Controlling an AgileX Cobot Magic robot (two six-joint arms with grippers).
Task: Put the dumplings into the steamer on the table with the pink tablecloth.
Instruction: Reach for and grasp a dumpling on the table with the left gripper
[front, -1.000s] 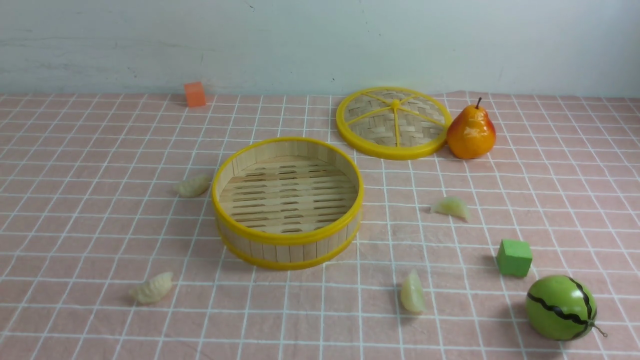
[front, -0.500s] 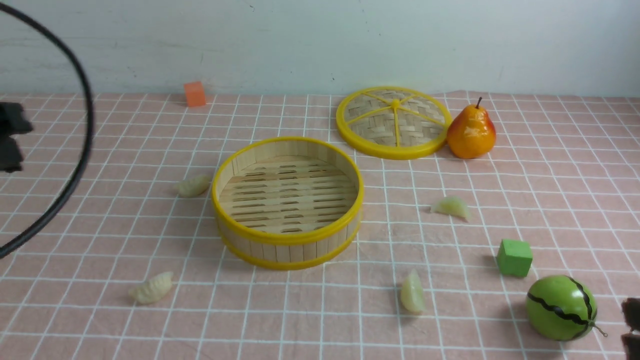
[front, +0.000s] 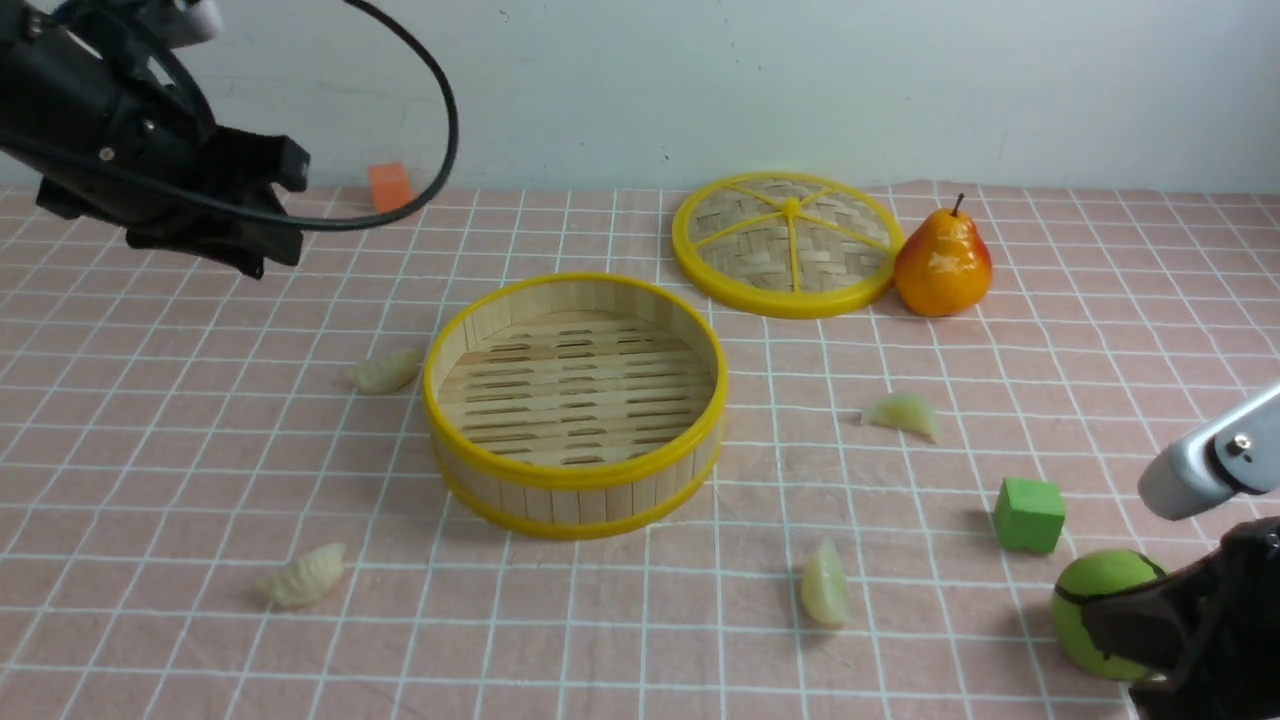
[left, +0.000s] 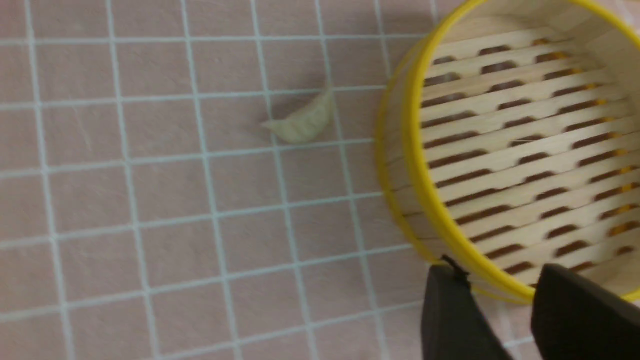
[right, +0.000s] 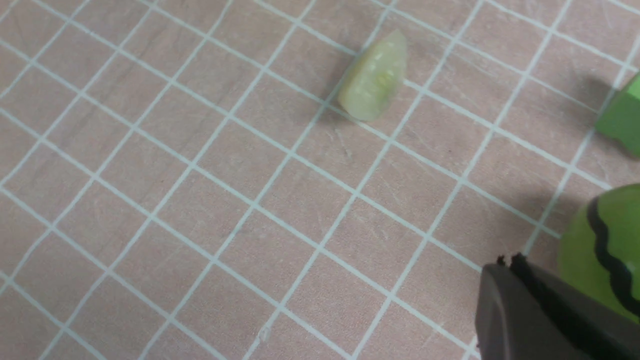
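The steamer stands empty mid-table on the pink tablecloth. Two cream dumplings lie to its left, one close by and one nearer the front. Two green dumplings lie to its right and front right. My left gripper hangs open and empty above the back-left cloth; in its wrist view the gripper has its jaws apart over the steamer's rim, with a cream dumpling beyond. My right gripper is shut and empty at the front right, a green dumpling ahead of it.
The woven lid and a pear sit at the back right. An orange cube is by the wall. A green cube and a toy watermelon sit right beside the right gripper, which partly hides the melon.
Both arms have come into view: the left one swung in over the back left and its jaws parted. The right one came down at the front right corner, covering part of the watermelon.
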